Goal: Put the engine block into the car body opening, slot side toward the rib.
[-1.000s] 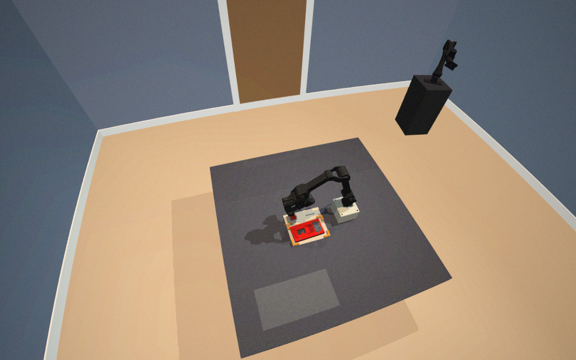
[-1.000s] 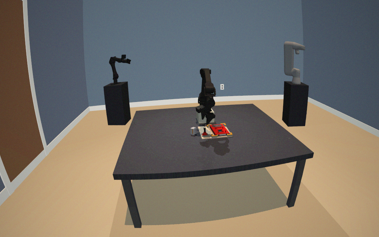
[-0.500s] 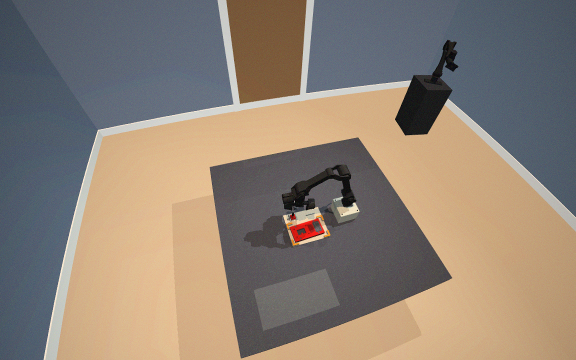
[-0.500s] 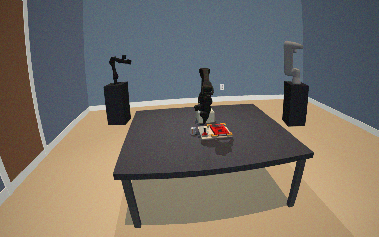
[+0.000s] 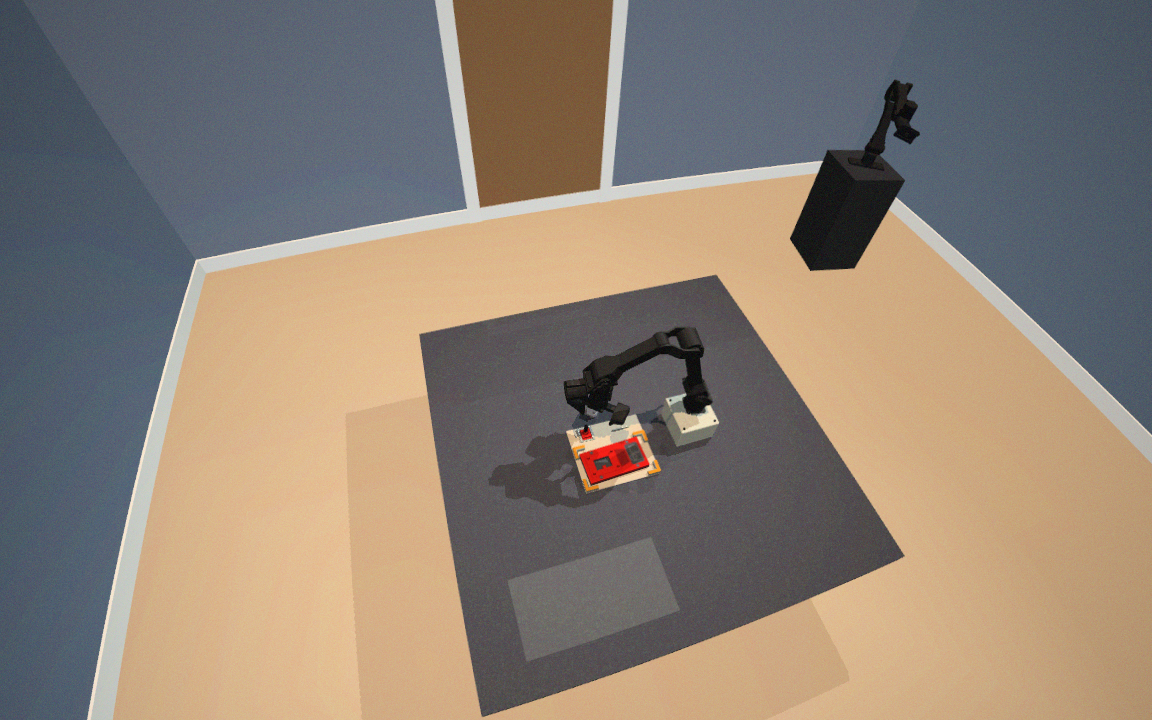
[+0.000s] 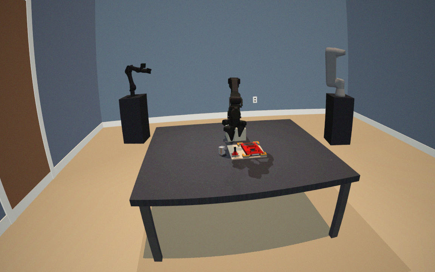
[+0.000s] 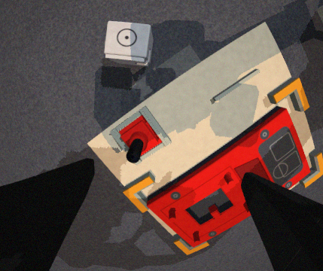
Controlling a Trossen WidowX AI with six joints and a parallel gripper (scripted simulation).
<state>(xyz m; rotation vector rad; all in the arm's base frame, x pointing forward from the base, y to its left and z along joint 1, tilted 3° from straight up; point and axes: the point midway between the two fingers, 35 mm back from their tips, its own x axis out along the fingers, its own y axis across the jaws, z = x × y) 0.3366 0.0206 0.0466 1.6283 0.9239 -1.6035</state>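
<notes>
The engine block [image 7: 126,47] [image 6: 221,150], a small white block with a ringed dot on the face toward the wrist camera, rests on the table beside the beige board, outside the car body. Its slot is not clear to see. The red car body [image 7: 206,186] [image 6: 246,149] [image 5: 613,467] lies on the board. Its opening [image 7: 202,219] is a dark recess without the block, with a small red rib [image 7: 214,211] at one edge. My gripper [image 7: 171,174] [image 6: 235,138] [image 5: 602,415] is wide open and empty, above the board. The engine block lies off to one side of the fingers.
The beige board [image 7: 191,141] has orange corner brackets [image 7: 140,188] around the car body. A red square piece with a black stick [image 7: 134,151] [image 6: 235,149] stands upright on it. A thin grey bar [image 7: 236,86] lies on the board. The arm's pale base block [image 5: 692,425] is close by.
</notes>
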